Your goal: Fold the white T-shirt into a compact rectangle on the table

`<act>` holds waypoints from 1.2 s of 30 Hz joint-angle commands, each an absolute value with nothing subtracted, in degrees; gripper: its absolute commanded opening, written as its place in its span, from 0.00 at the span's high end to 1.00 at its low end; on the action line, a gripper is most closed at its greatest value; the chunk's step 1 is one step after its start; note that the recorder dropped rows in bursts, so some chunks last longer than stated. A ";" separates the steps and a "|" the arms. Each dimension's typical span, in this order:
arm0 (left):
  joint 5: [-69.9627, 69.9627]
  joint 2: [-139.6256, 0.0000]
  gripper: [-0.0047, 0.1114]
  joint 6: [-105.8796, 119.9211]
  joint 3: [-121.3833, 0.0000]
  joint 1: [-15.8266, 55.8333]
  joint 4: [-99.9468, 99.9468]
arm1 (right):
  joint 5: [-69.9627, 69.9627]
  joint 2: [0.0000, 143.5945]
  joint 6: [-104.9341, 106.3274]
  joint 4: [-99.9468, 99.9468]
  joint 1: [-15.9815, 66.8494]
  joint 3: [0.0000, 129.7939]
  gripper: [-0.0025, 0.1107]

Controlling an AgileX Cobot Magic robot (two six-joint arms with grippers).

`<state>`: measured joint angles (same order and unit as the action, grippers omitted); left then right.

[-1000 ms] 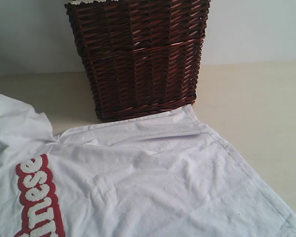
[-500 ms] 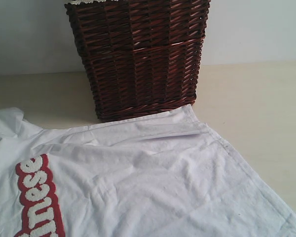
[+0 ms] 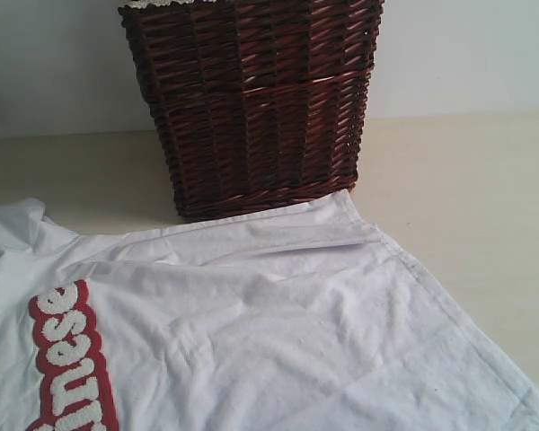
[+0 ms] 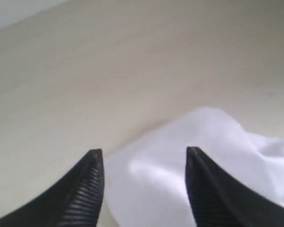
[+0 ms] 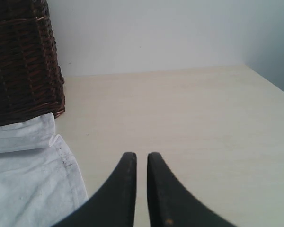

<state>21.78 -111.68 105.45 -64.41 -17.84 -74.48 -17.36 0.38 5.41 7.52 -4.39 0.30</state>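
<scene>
The white T-shirt [image 3: 278, 332] lies spread on the table [image 3: 467, 180], its red band with white letters [image 3: 67, 359] at the lower left. One hem corner lies against the foot of the basket. In the left wrist view my left gripper [image 4: 144, 152] is open just above a bunched white fold of the shirt [image 4: 213, 132], and the fingers do not pinch the cloth. My right gripper [image 5: 141, 156] is shut with nothing between its fingers. It hovers over bare table [image 5: 189, 109] beside the shirt's stitched edge [image 5: 28, 184]. Neither gripper shows clearly in the exterior view.
A tall dark wicker basket [image 3: 251, 99] stands on the table just behind the shirt, also seen in the right wrist view as a basket [image 5: 19, 61]. A pale wall [image 3: 467, 54] runs along the back. Bare table lies to the right of the shirt.
The raised left part of the shirt has dropped and now lies lower on the table. My left gripper has opened and let go of it. The right gripper has not moved.
</scene>
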 commanded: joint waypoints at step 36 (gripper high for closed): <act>-5.12 -103.60 0.96 106.25 -35.77 -20.00 -70.09 | -17.03 0.00 5.83 7.32 -4.73 0.00 0.88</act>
